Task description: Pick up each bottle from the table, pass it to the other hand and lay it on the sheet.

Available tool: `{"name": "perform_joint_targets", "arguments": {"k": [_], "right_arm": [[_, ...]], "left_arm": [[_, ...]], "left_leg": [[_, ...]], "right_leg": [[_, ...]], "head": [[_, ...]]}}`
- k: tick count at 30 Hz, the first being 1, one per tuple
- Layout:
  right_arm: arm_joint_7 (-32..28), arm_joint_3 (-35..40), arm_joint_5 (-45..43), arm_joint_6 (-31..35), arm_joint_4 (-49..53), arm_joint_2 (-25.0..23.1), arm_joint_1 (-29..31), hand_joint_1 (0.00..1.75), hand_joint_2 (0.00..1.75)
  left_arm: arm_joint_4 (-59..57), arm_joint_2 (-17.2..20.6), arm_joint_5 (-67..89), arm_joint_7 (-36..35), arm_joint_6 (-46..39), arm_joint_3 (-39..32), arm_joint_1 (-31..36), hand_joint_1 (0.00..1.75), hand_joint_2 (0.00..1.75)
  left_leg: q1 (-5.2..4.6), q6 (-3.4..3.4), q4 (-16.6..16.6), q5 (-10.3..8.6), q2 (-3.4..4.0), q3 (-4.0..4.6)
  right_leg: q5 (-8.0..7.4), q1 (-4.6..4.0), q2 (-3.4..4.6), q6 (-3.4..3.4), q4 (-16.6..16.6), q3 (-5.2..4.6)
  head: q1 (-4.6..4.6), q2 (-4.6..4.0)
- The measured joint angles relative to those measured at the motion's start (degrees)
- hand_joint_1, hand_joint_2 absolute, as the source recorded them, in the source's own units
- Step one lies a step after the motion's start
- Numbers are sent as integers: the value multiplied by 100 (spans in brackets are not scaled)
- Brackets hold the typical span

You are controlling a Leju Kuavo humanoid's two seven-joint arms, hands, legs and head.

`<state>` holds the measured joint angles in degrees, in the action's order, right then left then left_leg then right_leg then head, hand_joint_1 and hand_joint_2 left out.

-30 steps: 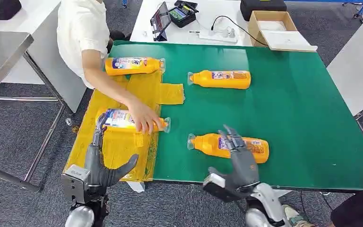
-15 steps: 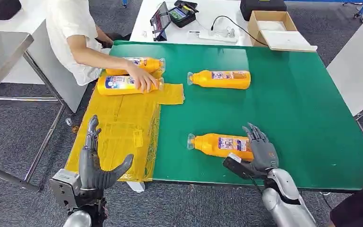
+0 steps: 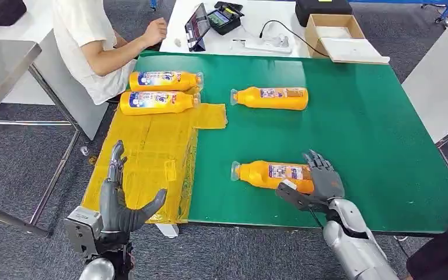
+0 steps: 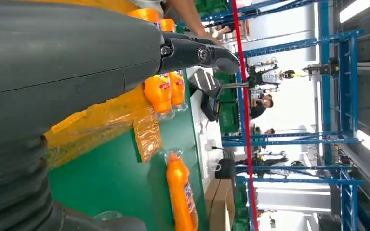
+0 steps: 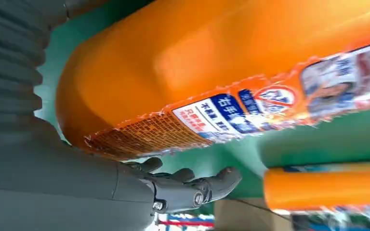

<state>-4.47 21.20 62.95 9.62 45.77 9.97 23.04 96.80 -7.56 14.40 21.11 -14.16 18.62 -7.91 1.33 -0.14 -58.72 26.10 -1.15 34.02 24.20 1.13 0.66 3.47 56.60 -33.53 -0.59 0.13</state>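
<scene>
Nearest bottle (image 3: 273, 175) lying on green table (image 3: 373, 134), base cupped by right hand (image 3: 321, 184), grip unclear; left hand (image 3: 119, 204) spread, empty.

We count four orange bottles (image 3: 272, 174), one yellow sheet (image 3: 146, 166) and one cardboard box (image 3: 335, 36).

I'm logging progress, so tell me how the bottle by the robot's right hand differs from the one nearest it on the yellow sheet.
The near bottle lies on bare green table; the sheet bottle rests on the yellow sheet. The right hand is at the near bottle's base; nothing touches the sheet bottle. The near bottle's cap points toward the sheet; the sheet bottle's cap points away from its outer edge. Both are orange, labelled, lying on their sides.
</scene>
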Motion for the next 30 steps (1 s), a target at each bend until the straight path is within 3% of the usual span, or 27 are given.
{"name": "perform_joint_targets", "arguments": {"k": [1, 2, 17, 22, 28, 30], "right_arm": [[62, 16, 18, -58, -38, -7, 43, 150, 175], [132, 53, 26, -161, -123, -20, 128, 175, 175], [-622, 57, -1150, -580, -608, -61, 361, 175, 175], [-871, -8, -1531, -665, -614, -50, 245, 175, 175], [-1713, -245, -2700, -853, -341, -190, -144, 175, 175], [-1750, -266, -2771, -860, -259, -218, -200, 175, 175]], "left_arm": [[0, 0, 4, -9, 0, 0, 0, 0, 175], [-2, 0, 15, -35, -5, 2, 0, 0, 175], [-55, 7, -11, -44, 37, 125, 19, 0, 175], [-96, 28, -131, -44, 137, 186, 22, 0, 175], [-258, 37, -849, -282, 430, 190, 28, 0, 175], [-286, 37, -924, -308, 435, 190, 28, 0, 175]], "left_leg": [[0, 0, 0, 0, 1, -4], [0, 0, 0, 1, 2, -12], [6, 1, 0, 3, 26, -69], [7, 0, 0, 4, 28, -73], [8, 0, 1, 5, 28, -73], [8, 0, 1, 5, 28, -72]], "right_leg": [[0, 0, 0, 0, 0, 4], [0, 0, 1, 0, -1, 12], [-9, -12, 15, -12, -7, 46], [-9, -13, 19, -13, -7, 50], [-10, -15, 19, -13, -7, 54], [-10, -15, 19, -13, -7, 54]], "head": [[2, 0], [2, 0], [2, 0], [2, 0], [2, 0], [2, 0]]}}
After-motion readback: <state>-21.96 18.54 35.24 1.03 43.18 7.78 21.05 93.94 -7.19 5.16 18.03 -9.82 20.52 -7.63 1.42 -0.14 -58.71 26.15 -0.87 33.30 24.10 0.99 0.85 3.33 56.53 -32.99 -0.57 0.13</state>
